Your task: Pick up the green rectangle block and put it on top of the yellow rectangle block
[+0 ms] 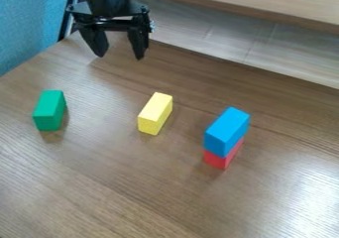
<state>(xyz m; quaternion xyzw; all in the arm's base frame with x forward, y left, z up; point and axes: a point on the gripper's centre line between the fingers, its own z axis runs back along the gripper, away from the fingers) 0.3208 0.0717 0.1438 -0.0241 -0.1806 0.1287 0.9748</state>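
Gripper (120, 57) up top! Hangs over the far end of the table (165, 192), with fingers spread wide. At the view's left, green block (49, 111), on the table. Sits well apart from the yellow block (155, 114), near the middle. To the right, blue block (226, 132) stacked directly on red block (215, 160).
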